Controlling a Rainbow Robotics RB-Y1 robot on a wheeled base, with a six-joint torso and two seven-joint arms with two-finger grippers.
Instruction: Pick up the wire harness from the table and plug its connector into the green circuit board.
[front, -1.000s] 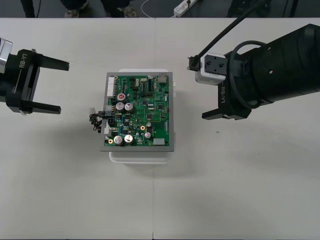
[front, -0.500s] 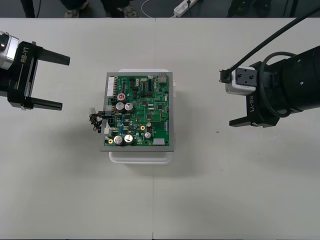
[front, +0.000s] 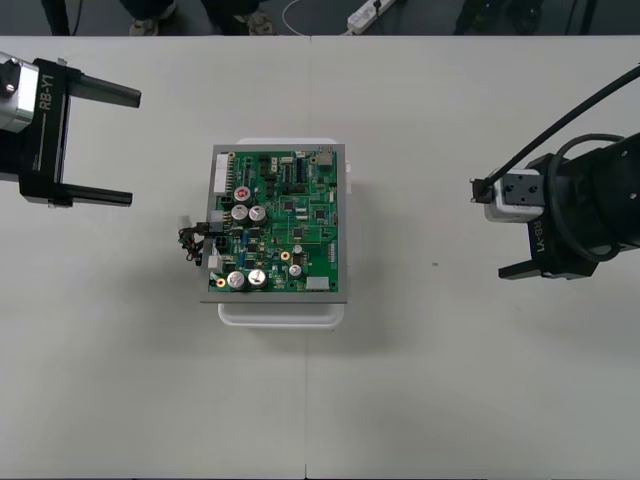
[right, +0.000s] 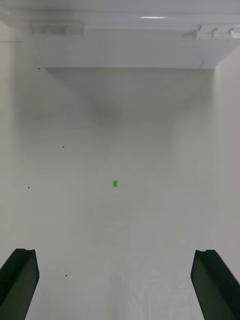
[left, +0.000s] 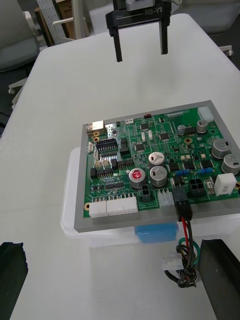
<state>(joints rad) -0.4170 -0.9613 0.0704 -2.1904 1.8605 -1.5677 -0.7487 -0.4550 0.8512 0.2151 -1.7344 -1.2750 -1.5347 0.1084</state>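
The green circuit board (front: 278, 222) sits on its white base (front: 283, 315) mid-table. The harness's black plug (left: 180, 197) stands in a connector at the board's left edge. Its red, black and green wires (left: 186, 260) hang down to a small bundle (front: 189, 241) on the table beside the base. My left gripper (front: 122, 146) hovers open at the far left, well clear of the board; its fingers (left: 220, 270) frame the board (left: 150, 165) in the left wrist view. My right gripper (front: 495, 232) is open at the right, away from the board, also seen across the board (left: 140, 47).
A dark floor strip with a power strip (front: 365, 14) and cables runs beyond the table's far edge. The right wrist view looks down on bare table (right: 120, 150) between the right gripper (right: 114, 255)'s wide-apart fingers.
My right arm has drawn back to the right, away from the board. My left gripper has shifted slightly toward the far edge. The harness and board have not moved.
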